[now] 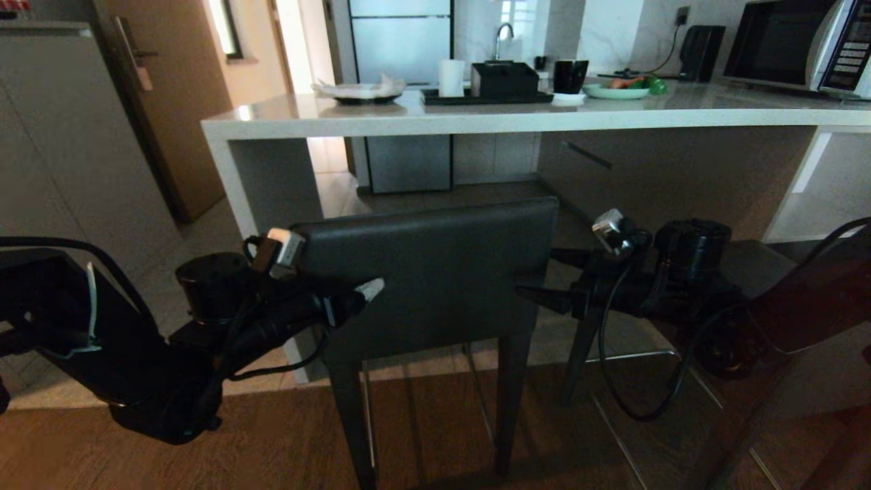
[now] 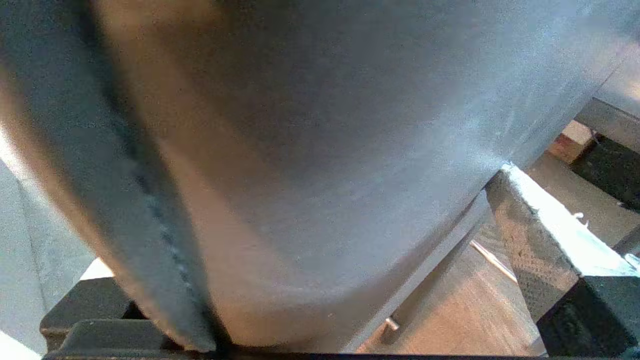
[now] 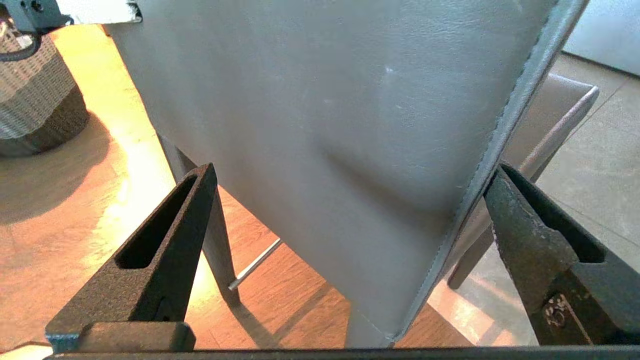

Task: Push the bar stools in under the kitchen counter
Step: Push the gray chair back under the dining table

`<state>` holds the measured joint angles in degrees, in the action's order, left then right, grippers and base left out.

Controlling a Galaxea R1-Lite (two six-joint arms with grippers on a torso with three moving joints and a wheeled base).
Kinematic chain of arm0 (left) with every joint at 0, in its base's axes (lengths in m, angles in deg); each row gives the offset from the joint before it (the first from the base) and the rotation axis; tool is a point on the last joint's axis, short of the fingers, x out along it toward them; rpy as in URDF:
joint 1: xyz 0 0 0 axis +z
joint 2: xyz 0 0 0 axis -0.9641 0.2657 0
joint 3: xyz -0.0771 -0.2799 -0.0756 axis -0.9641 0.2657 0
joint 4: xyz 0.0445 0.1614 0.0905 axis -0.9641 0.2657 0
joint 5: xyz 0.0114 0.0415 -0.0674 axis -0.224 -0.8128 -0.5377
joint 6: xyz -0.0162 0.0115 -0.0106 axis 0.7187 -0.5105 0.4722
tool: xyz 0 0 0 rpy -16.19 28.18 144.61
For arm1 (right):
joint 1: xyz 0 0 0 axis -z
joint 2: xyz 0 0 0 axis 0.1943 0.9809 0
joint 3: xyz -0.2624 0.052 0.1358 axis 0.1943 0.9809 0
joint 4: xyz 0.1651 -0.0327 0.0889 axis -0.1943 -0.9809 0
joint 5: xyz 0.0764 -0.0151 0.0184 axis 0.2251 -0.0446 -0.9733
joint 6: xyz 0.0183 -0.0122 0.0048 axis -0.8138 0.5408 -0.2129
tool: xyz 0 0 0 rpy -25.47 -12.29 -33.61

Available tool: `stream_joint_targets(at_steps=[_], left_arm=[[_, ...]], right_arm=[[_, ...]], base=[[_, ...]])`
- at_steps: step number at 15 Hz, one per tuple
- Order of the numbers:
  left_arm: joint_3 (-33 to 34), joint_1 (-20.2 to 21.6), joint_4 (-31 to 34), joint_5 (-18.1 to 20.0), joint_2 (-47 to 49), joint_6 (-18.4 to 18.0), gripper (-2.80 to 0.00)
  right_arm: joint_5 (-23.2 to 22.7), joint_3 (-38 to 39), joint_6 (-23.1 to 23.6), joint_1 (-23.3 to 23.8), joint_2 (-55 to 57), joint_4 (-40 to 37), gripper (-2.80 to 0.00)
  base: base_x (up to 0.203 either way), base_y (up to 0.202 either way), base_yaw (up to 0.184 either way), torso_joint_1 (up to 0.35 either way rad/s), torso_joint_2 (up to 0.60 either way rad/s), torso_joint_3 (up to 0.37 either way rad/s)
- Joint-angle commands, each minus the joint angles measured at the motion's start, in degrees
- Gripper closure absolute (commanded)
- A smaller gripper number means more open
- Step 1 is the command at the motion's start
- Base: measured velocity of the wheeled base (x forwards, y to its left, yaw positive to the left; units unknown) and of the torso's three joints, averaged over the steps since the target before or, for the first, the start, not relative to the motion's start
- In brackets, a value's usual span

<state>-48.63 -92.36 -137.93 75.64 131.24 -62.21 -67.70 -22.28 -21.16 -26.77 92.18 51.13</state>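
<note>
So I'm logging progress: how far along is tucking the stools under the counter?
Nothing looks done yet: the dark leather-backed bar stool stands short of the pale stone kitchen counter. In hand: the open left gripper and open right gripper flank its backrest. Left: pushing it under; a second stool isn't clearly visible.

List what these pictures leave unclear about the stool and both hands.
- Head view: the dark grey leather stool's seat, hidden behind its backrest.
- Left wrist view: whether the left hand touches the backrest; too close, blurred.
- Head view: the open right hand's fingertips, dark against shadow.
- A second stool: not identifiable.
</note>
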Motion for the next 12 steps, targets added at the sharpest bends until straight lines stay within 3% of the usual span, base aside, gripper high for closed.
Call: stream_joint_targets(at_steps=[1,5,8,12], left_arm=[[-0.12,0.08,-0.38,0.25,0.40,0.08,-2.80],[-1.12,0.69,-0.50,0.16,-0.04,-0.24,-2.80],[-0.77,0.28,-0.50,-0.80,-0.54,-0.32,-2.80],[-0.68,0.04,-0.50,-2.46,-0.54,-0.32,-2.80]], right_arm=[[0.28,-2.37,-0.31,1.03,1.28,0.54,-2.80],[3.73,-3.77,-3.82,2.38,0.16,0.00,-2.80],[11.01,-2.62,-4.93,2.34,-0.69,-0.81,-2.80],[11.82,-2.37,-7.04,2.36,-0.88,-0.76,-2.80]], base=[[0.000,0.000,0.000,0.000,0.00,0.000],[0.000,0.000,0.000,0.000,0.00,0.000],[0.000,0.000,0.000,0.000,0.00,0.000],[0.000,0.000,0.000,0.000,0.00,0.000]])
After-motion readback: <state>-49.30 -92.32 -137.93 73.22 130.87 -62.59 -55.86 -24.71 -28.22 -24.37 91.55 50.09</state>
